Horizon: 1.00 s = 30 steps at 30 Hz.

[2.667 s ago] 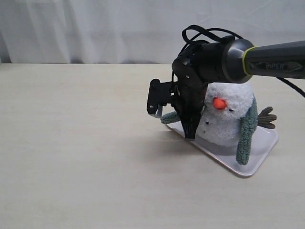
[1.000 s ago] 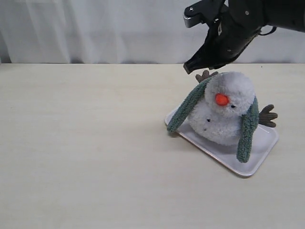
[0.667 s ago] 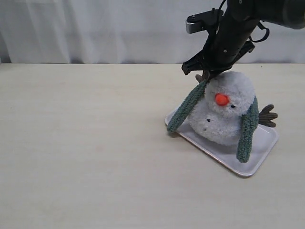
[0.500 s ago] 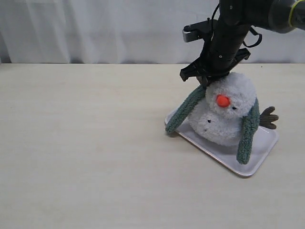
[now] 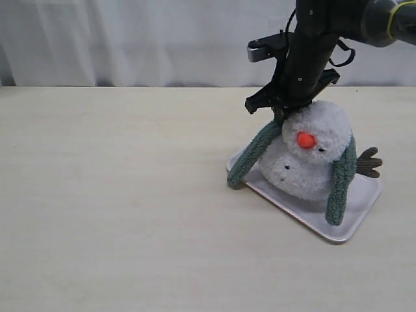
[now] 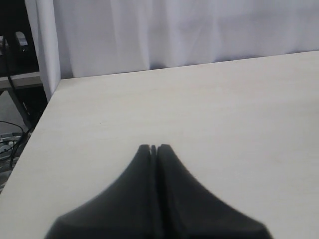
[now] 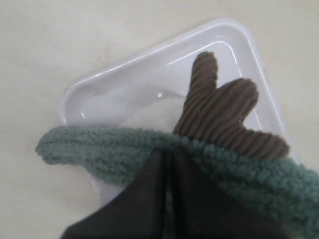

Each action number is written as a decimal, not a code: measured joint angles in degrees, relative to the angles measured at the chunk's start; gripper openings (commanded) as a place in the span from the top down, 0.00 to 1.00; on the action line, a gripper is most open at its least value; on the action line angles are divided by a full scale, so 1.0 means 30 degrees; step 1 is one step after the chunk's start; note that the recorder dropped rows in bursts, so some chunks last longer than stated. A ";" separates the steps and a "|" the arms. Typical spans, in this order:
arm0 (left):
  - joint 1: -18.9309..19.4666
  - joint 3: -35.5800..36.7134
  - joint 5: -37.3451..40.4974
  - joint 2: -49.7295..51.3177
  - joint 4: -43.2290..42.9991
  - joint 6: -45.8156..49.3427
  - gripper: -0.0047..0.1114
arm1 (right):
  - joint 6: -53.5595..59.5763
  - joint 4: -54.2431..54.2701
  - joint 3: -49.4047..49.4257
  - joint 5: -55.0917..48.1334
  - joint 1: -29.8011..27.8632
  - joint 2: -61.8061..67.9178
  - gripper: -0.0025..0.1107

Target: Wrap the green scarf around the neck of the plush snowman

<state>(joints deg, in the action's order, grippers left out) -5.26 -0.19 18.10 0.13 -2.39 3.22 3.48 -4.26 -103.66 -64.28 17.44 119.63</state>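
Note:
The plush snowman (image 5: 311, 159) sits on a pale tray (image 5: 339, 229) at the right of the table. The green scarf (image 5: 251, 156) lies over the back of its neck, one end hanging down on each side, the right end (image 5: 340, 187) just short of the tray's near corner. My right gripper (image 5: 280, 114) is shut, with its tips pressed against the scarf behind the snowman's head. In the right wrist view the shut gripper (image 7: 168, 152) touches the scarf (image 7: 99, 148) beside a brown twig arm (image 7: 219, 112). My left gripper (image 6: 154, 148) is shut with nothing in it.
A white curtain (image 5: 130, 39) hangs behind the pale wooden table (image 5: 117, 195). In the left wrist view the table's edge (image 6: 42, 114) runs past cables and dark gear. The tray's rim (image 7: 149, 50) shows in the right wrist view.
My right gripper rose from beside the snowman to the scarf behind its head. The snowman and tray shifted slightly to the right.

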 measured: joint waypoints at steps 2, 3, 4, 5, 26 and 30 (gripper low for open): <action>0.0000 0.0000 0.0000 0.0000 0.0000 0.0000 0.96 | 0.0664 0.0614 -0.0128 0.0000 0.0000 -0.0347 0.94; 0.0000 0.0000 0.0000 0.0000 0.0000 0.0000 0.96 | 0.1288 0.1139 -0.0170 0.0000 0.0000 -0.0586 0.93; 0.0000 0.0000 0.0000 0.0000 0.0000 0.0000 0.96 | 0.2026 0.1775 -0.0207 0.0000 0.0000 -0.0843 0.91; 0.0000 0.0000 0.0000 0.0000 0.0000 0.0000 0.96 | 0.2593 0.2250 -0.0243 0.0000 0.0038 -0.1050 0.86; 0.0000 0.0000 0.0000 0.0000 0.0000 0.0000 0.96 | -0.2515 0.1753 1.9101 1.0468 -0.0233 -1.6853 0.38; 0.0000 0.0000 0.0000 0.0000 0.0000 0.0000 0.96 | -0.3236 0.1754 2.2337 1.2693 -0.0233 -1.6344 0.38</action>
<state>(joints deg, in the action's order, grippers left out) -5.26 -0.19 18.10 0.13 -2.39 3.22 -6.23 1.00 -36.65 -26.20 16.74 70.60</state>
